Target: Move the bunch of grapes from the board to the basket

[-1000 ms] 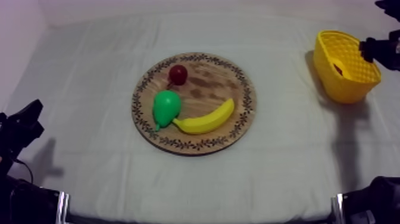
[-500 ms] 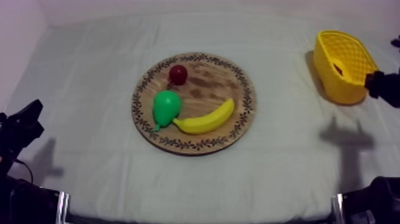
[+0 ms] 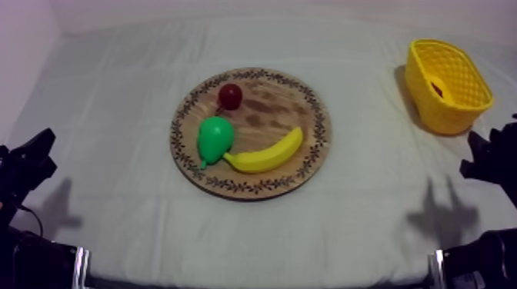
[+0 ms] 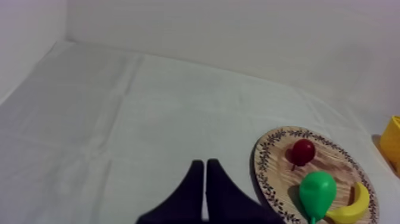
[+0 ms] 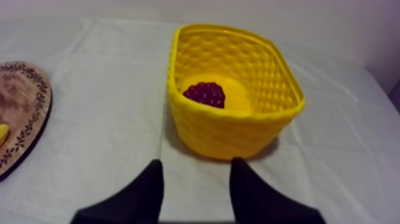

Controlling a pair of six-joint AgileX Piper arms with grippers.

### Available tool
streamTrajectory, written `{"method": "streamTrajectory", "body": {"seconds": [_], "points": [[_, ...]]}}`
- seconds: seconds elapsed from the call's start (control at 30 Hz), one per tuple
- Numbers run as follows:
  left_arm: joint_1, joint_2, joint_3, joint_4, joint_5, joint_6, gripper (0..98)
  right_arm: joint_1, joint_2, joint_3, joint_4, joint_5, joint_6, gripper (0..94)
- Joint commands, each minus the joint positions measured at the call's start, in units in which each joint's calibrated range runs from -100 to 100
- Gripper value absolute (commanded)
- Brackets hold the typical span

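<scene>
The grapes [image 5: 205, 94] lie inside the basket [image 5: 226, 134] at the far right corner of the bench [image 3: 369, 200]. My right hand [image 5: 196, 165] hangs released just before the basket; my left hand [image 4: 205, 163] is clenched empty by the left edge.

This is a robot test station in a lab: a bench [image 3: 115, 100] draped in grey-white cloth stands against plain pale walls [image 4: 238, 30], with a black left robot arm [image 3: 27, 165] and a black right robot arm [image 3: 492, 157] at its sides. The props are staged: a green toy pear [image 3: 215, 138], a yellow toy banana [image 3: 265, 156] and a small red fruit [image 3: 230, 95] on a round wooden board with a patterned rim [image 3: 308, 107], beside a yellow plastic lattice basket [image 3: 450, 104].
</scene>
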Motion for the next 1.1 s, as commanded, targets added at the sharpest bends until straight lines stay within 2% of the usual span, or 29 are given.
{"method": "streamTrajectory", "body": {"seconds": [0.0,0.17,0.3,0.5,1.07], "points": [[-0.02,0.00,-0.02,0.01,0.00,-0.01,0.1,-0.30,-6.00,0.05,-0.32,2.14,-0.13,20.2],[-0.02,0.00,-0.02,0.01,0.00,0.01,0.1,-0.77,-8.82,0.29,-0.72,5.38,-1.70,8.9],[-0.02,0.00,-0.02,0.01,0.00,0.02,0.1,-0.84,-9.25,0.33,-4.81,9.52,1.75,2.8],[-0.02,0.00,-0.02,0.01,0.00,0.00,0.1,-0.86,-9.37,0.28,-6.43,13.60,4.55,0.8],[-0.02,0.00,-0.02,0.01,0.00,-0.01,0.1,-0.86,-9.39,0.27,-6.65,14.15,5.21,0.5]]}}
